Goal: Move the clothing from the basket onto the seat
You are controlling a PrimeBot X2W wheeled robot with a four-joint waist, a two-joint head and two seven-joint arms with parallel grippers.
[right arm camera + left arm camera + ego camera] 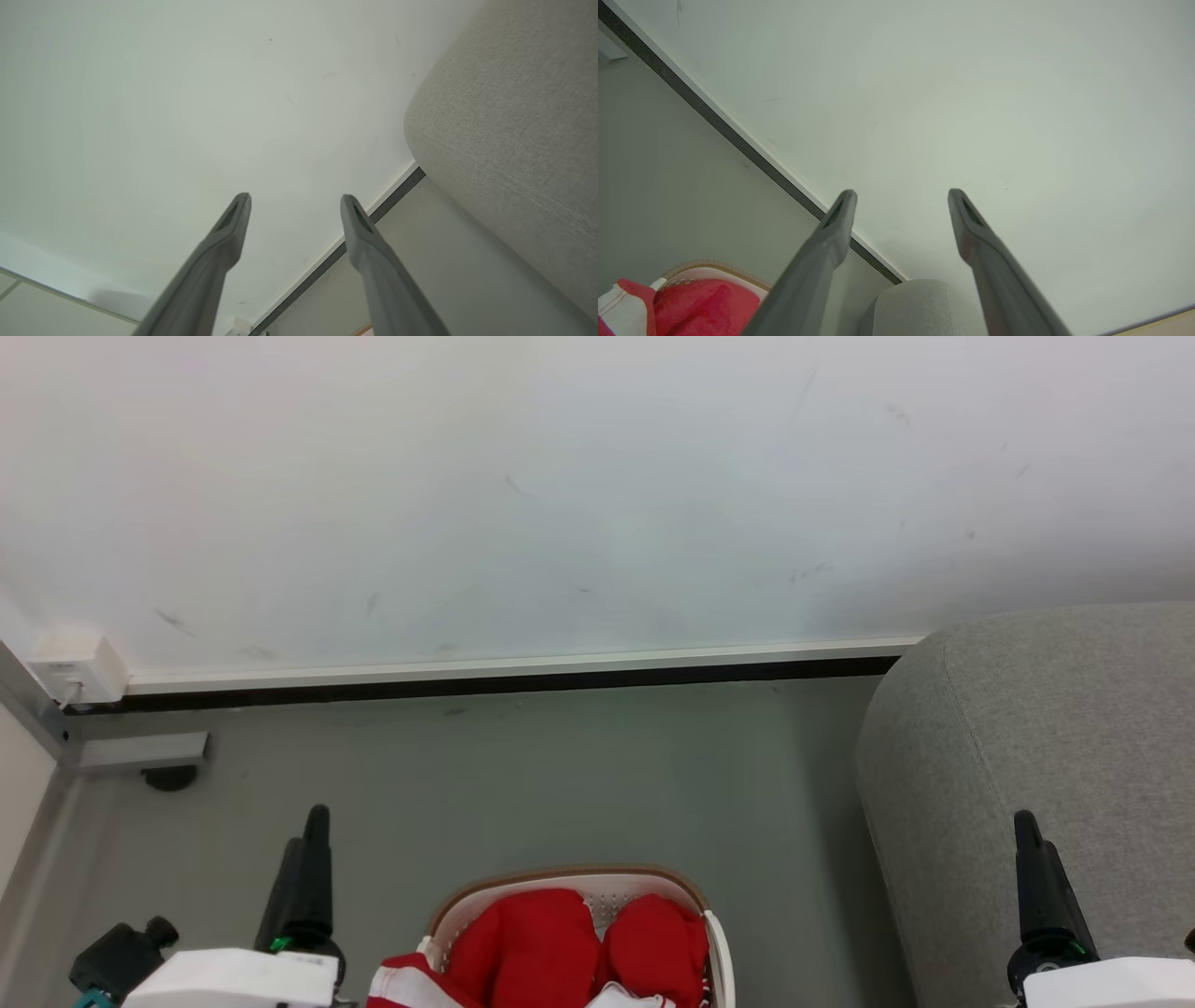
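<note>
- Left gripper [902, 193], with two long dark fingers, stands spread wide with nothing between them. In the head view it rises at the lower left, pointing up the frame.
- Right gripper [295, 198], of the same build, is likewise spread and empty. In the head view it sits at the lower right, over the near part of the seat.
- Soft bright red clothing with white panels and thin stripe trim [532, 947] lies heaped at the bottom centre of the head view, inside the basket. One striped piece spills over the left rim.
- Oval cream-white plastic basket with perforated walls and a brown woven rim [569, 875] stands on the floor between the two grippers, cut off by the bottom edge.
- Large light grey fabric seat with a rounded corner and stitched seam [1046, 728] takes up the right side, apart from the basket, with bare floor between them.
- Smooth grey floor [560, 775] runs across the middle band.
- White scuffed wall [560, 476] covers the upper half and ends in a white skirting strip [513, 666] over a dark gap.
- Small white socket box [77, 667] sits at the left edge.
</note>
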